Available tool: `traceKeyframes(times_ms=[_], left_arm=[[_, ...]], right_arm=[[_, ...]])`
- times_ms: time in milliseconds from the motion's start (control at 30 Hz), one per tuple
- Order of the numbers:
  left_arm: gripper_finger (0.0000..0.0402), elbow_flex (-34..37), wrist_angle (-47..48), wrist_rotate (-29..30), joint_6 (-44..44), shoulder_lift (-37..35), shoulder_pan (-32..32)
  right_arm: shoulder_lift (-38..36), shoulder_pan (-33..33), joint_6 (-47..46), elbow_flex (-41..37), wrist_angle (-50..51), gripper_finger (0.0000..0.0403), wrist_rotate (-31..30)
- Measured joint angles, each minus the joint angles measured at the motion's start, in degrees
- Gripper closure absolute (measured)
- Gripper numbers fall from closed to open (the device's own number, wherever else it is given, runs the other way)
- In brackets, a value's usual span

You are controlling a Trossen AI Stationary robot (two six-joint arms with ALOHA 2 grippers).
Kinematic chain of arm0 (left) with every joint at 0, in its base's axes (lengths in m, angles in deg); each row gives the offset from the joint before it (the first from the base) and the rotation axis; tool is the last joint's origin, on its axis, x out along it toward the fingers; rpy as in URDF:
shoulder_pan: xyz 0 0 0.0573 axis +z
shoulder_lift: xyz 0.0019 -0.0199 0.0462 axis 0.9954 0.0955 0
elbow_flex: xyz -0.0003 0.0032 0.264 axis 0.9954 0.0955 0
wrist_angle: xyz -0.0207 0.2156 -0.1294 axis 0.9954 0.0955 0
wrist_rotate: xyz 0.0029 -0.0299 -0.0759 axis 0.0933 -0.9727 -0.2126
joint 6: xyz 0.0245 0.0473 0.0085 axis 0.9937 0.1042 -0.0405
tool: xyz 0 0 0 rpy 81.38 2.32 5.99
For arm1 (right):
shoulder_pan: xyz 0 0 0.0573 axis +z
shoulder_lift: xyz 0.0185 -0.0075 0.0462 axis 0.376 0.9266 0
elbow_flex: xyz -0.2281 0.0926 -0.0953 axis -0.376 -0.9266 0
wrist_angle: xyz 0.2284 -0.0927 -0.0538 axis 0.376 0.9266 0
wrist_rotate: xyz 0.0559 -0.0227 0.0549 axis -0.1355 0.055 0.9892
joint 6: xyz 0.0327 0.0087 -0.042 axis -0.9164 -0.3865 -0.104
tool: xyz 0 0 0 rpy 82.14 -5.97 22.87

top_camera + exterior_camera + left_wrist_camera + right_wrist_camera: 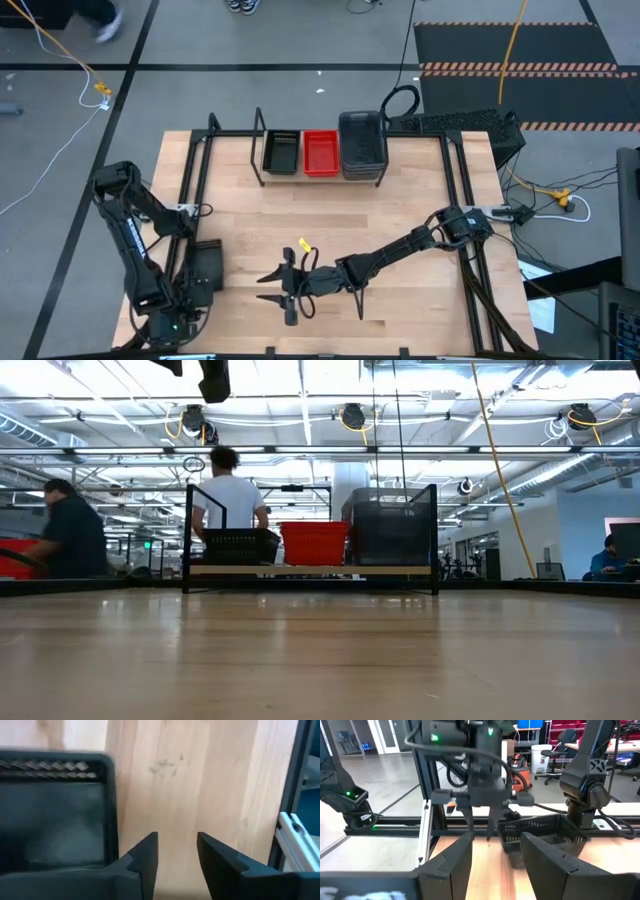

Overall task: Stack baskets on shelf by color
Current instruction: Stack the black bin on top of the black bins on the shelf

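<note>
On the shelf [258, 150] [310, 571] at the table's far edge stand a black basket [281, 152] [240, 545], a red basket [320, 152] [315, 543] and a taller stack of grey baskets [362, 145] [390, 525], side by side. Another black basket [207, 267] [55, 815] [540, 834] rests on its bottom on the wood near the left front corner. My left gripper [177, 855] [481, 827] points down just beside it, on its near side, open with only bare wood between its fingers. My right gripper [268, 287] [495, 865] hovers level over the table's front middle, open, pointing at the left arm.
Black frame rails [195, 190] [462, 190] run along the table's left and right sides; one rail [292, 795] passes close by my left gripper. A small yellow tag [303, 244] lies near my right arm. People stand in the room behind the shelf [230, 495].
</note>
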Motion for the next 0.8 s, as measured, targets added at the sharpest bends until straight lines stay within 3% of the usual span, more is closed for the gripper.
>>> traceKeyframes(times_ms=[300,800], left_arm=[[0.0277,-3.47,9.44,6.42,2.82,0.01,0.14],[0.029,4.44,8.45,4.55,-1.79,0.11,0.57]], right_arm=[[0.27,-0.04,-0.89,0.0,0.52,0.0238,-0.11],[0.35,0.26,-1.43,0.0,0.49,0.0238,-0.13]])
